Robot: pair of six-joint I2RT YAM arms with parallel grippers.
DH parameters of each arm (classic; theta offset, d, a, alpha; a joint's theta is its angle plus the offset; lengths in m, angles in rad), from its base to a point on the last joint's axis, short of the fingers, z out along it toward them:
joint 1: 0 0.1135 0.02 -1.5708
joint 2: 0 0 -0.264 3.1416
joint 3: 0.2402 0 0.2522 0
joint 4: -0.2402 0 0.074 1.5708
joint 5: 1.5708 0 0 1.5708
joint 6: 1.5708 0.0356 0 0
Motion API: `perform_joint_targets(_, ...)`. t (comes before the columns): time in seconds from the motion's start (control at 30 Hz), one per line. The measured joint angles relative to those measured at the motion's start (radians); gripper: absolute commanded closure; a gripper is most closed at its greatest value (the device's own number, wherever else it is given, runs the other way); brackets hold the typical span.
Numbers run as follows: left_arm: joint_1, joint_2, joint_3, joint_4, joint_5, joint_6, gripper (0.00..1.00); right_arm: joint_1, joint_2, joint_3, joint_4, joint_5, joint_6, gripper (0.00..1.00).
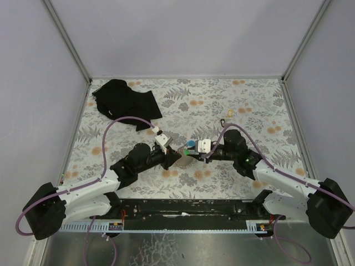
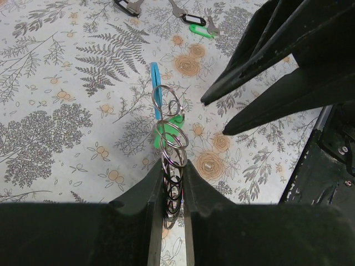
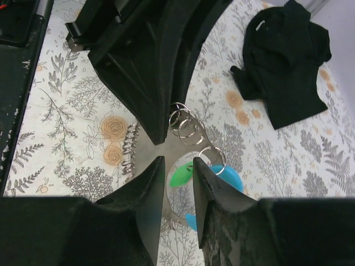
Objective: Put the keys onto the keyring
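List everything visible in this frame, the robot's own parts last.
black cloth: one, black, crumpled at the table's far left
loose keys: about three, black and green tags, lying on the table beyond both grippers
keyring: one, flat and beige with silver rings round its edge, held up between the two arms
flat round piece: one, light blue, at the keyring's far end
green tag: one, bright green, hanging on the keyring
table cover: one, grey leaf print with orange flowers, over the whole table
left gripper: one, black, jaws shut on the keyring
right gripper: one, black, jaws open, close to the keyring's blue end
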Motion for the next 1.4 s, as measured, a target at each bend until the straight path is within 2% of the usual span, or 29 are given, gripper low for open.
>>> perform_joint_targets(0.43,0.000,0.000,0.005,-0.010,0.008,0.001,1.00,0.017,0.080,0.000,0.092,-0.053,-0.077,0.69)
perform_joint_targets(1.4,0.000,0.005,0.021,-0.032,0.032,0.001,1.00,0.088,0.116,0.002,0.118,0.079,-0.213,0.68)
